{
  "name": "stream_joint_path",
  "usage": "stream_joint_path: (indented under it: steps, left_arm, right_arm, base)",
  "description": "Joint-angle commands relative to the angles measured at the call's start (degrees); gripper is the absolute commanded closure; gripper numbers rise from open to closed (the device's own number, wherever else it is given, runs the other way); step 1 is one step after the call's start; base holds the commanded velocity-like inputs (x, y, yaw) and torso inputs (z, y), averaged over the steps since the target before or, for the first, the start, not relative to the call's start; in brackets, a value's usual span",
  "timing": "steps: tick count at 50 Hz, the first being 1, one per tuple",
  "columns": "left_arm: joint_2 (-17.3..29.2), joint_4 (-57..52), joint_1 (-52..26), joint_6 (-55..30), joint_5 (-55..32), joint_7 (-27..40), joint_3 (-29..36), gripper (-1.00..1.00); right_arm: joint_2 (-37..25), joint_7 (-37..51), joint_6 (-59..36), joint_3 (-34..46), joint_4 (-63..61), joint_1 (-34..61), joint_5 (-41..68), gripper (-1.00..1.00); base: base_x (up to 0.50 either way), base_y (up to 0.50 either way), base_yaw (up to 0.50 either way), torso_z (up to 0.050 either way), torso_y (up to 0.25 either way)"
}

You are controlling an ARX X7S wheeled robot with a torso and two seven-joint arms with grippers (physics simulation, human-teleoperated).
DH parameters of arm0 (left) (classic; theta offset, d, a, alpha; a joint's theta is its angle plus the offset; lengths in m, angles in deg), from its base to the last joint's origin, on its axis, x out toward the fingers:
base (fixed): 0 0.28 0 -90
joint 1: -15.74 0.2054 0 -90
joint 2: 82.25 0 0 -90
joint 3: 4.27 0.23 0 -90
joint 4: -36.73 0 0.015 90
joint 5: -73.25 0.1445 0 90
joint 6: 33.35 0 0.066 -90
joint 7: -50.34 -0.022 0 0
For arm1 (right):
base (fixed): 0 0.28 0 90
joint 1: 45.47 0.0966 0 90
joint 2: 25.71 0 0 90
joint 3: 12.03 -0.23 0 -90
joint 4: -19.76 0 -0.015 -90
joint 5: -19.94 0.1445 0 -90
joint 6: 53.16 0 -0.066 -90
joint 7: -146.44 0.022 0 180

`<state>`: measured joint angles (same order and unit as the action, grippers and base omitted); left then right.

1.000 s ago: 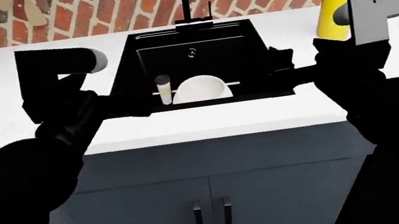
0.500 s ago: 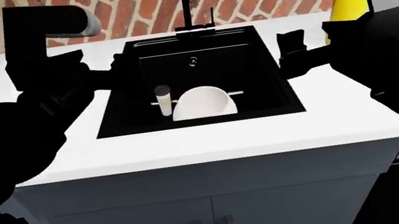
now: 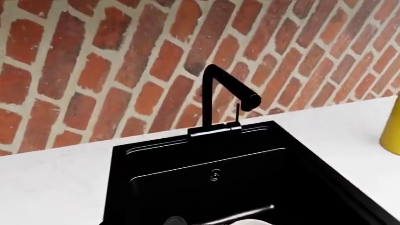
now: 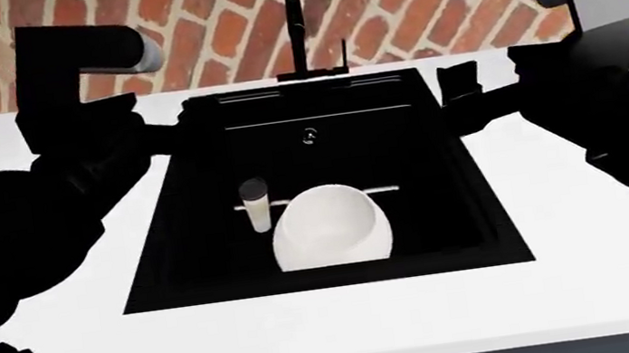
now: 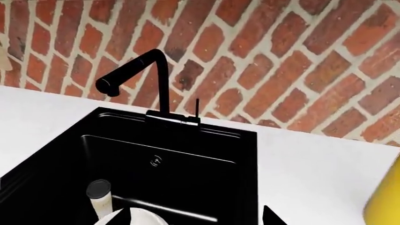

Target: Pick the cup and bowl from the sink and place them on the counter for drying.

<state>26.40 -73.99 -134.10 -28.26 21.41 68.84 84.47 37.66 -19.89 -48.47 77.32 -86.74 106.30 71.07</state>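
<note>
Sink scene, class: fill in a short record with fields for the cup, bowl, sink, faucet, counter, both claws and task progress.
cup: upright in the sink, lid on, beside the bowl
bowl: in the sink, tilted
sink: black basin
faucet: black, at the back edge, before the brick wall
counter: white, around the sink
bottle: yellow, on the counter
left claw: above the sink's left edge, open or shut unclear
right claw: above the right edge, open or shut unclear
progress: neither item lifted yet
</note>
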Motion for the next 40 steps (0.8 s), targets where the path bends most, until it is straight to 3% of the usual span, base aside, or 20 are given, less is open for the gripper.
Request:
stream_joint_path:
  steps: [1, 30, 40]
  left_arm:
    - [0.58, 0.14, 0.47, 0.02, -1.52, 0.74, 0.04, -1.00]
    - [2.26, 1.49, 1.31, 2.45, -2.91, 1.58, 2.06, -1.00]
    - [2.64, 1.41, 2.22, 2.69, -3.49, 2.07, 2.39, -1.00]
  right_arm:
    - [-0.39, 0.96, 0.04, 0.29, -0.29, -1.39, 1.47, -1.00]
    - [-0.90, 2.41, 0.86, 2.00, 0.96, -1.14, 3.70, -1.00]
    - [-0.51, 3.77, -1.82, 2.16, 2.43, -1.11, 6.07, -1.00]
  base:
    - [0.49, 0.00, 0.00, 0.000, 0.000]
    - [0.48, 0.00, 0.00, 0.000, 0.001]
    - [0.21, 0.00, 0.00, 0.000, 0.002]
